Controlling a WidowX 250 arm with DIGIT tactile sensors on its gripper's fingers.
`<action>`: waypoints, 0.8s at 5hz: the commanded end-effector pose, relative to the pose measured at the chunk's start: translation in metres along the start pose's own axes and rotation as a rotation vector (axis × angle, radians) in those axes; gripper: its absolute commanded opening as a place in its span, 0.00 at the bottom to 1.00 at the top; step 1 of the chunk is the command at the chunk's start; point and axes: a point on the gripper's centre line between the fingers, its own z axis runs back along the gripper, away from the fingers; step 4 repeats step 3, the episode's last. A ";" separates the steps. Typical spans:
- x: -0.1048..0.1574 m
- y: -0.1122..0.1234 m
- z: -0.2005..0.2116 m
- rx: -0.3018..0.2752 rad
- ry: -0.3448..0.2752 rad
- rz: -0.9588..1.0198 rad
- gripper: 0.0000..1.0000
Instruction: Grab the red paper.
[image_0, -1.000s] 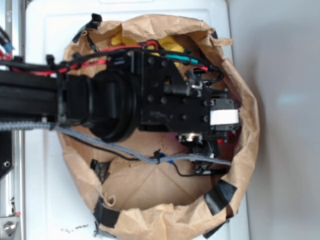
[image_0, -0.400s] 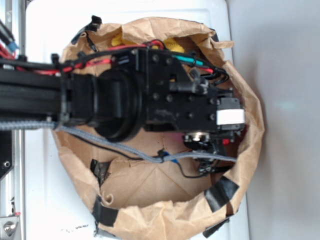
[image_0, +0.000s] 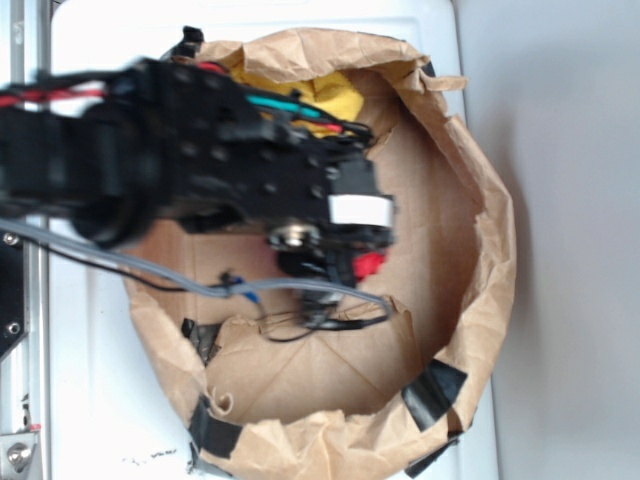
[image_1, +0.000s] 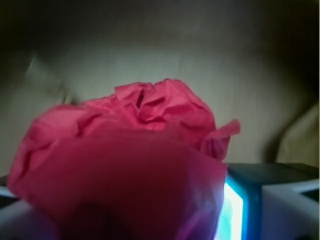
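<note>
I see the big brown paper bag (image_0: 470, 250) with its rolled rim lying open on the white table (image_0: 80, 400), a yellow fuzzy cloth (image_0: 335, 95) at its far edge. My black gripper (image_0: 365, 268) is over the bag's middle, pinching the small crumpled red paper (image_1: 130, 150), which fills the wrist view. I judge the grab made; next comes a steady lift clear of the rim.

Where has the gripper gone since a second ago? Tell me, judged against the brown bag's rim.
Yes. The gripper has pulled leftward, off the brown bag's right wall toward the middle, with the red paper in its jaws.
</note>
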 end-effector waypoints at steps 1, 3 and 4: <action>0.004 0.011 0.073 -0.081 0.036 -0.018 0.00; 0.018 0.011 0.110 -0.113 0.077 0.023 0.00; 0.018 0.011 0.110 -0.113 0.077 0.023 0.00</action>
